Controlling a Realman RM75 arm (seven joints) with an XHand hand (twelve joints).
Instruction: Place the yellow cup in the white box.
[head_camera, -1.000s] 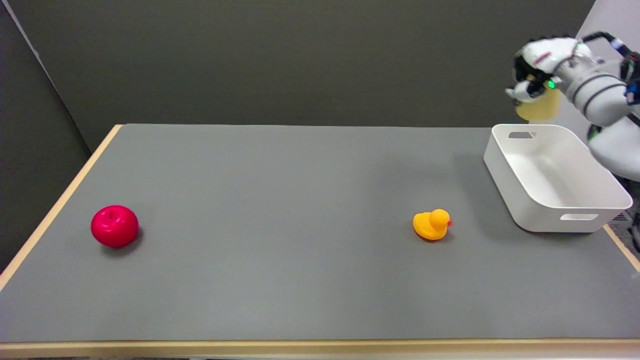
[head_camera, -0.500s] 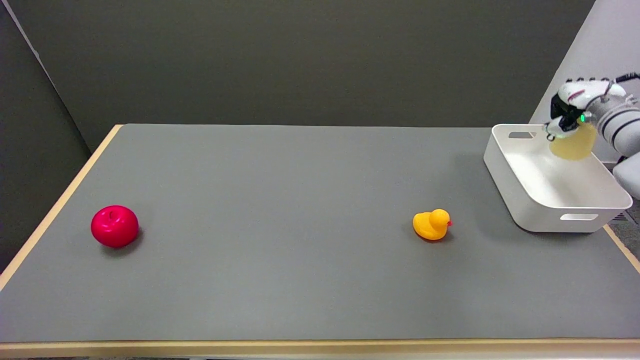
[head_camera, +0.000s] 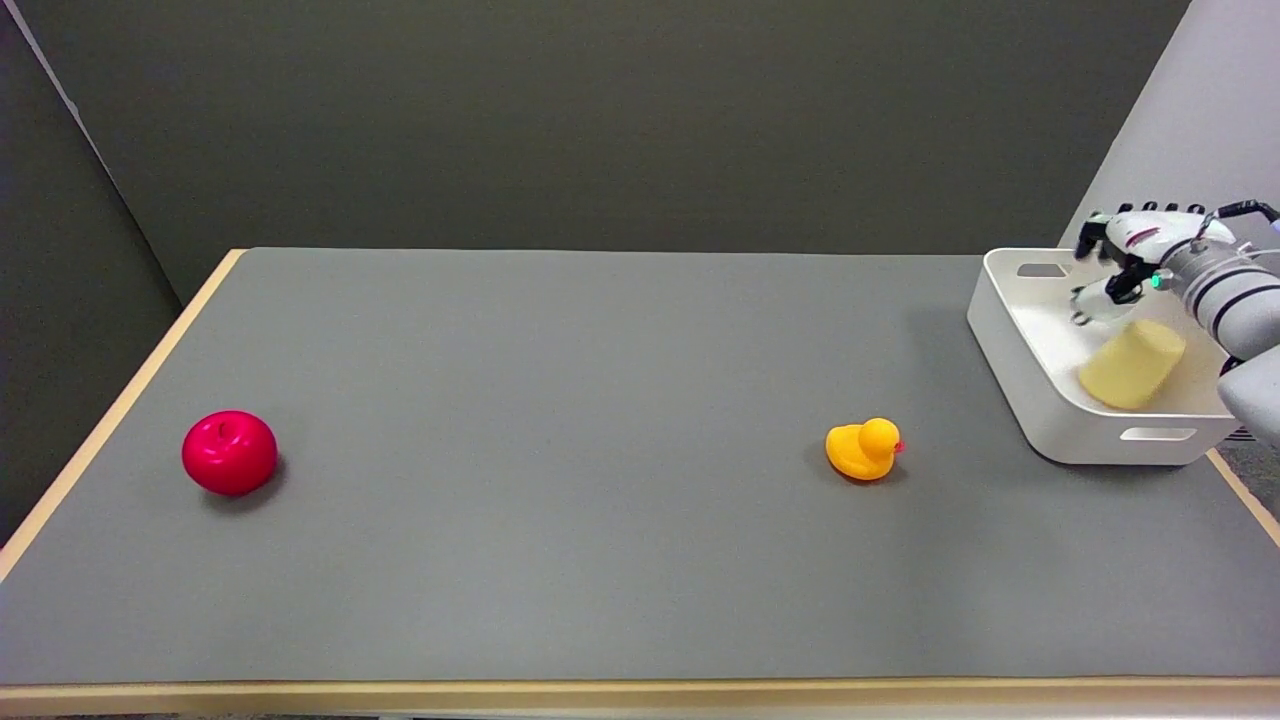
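One yellow cup (head_camera: 1131, 364) lies tilted on its side inside the one white box (head_camera: 1010, 345), toward the box's near wall, its wider end pointing down and toward the near wall. The right hand (head_camera: 1130, 262) hovers above the box's far half with its fingers (head_camera: 1090, 302) spread apart and nothing between them; it sits just above the cup without touching it.

The box stands at the right end of the tabletop (head_camera: 560, 420), close to the right edge, with a slot handle in its near wall and another in its far wall. One yellow rubber duck (head_camera: 863, 449) sits on the grey surface to the left of the box, near it but apart. One red apple (head_camera: 229, 452) rests well away, close to the left edge.

Between the apple and the duck lies a wide stretch of bare grey surface, and the whole far half of the tabletop left of the box is bare too. A light wooden rim shows along the left, near and right edges.
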